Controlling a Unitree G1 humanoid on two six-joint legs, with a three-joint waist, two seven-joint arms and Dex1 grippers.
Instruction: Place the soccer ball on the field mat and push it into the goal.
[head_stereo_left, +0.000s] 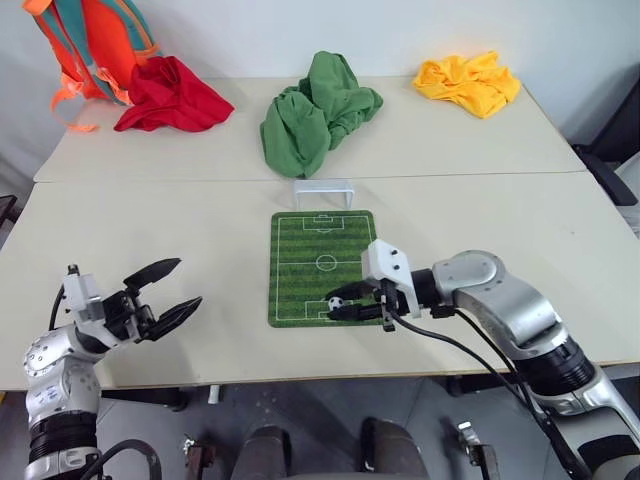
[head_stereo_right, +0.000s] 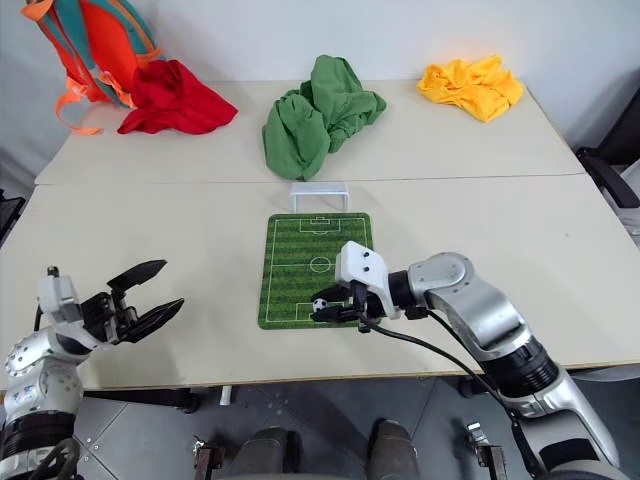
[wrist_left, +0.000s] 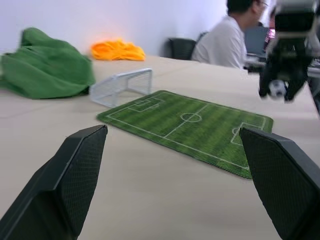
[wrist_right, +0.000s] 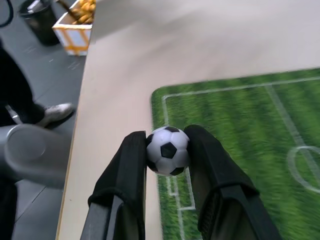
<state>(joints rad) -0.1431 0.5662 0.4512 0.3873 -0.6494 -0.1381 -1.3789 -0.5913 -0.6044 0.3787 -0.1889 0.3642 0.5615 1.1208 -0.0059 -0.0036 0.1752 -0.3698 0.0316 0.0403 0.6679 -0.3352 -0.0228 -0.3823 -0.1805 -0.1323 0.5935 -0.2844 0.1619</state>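
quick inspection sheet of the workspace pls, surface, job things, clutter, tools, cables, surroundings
surface: pale table, two tops butted.
job's things: soccer ball held above the near end of the field mat; goal at the mat's far end.
clutter: red cloth, green cloth, yellow cloth, orange backpack.
tools: right tool shut on the ball; left tool open, holding nothing.
cables: black cable along the right arm.
surroundings: seated person beyond the table.

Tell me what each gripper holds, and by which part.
The right gripper pinches the soccer ball by its two sides; the left gripper is open, holding nothing.
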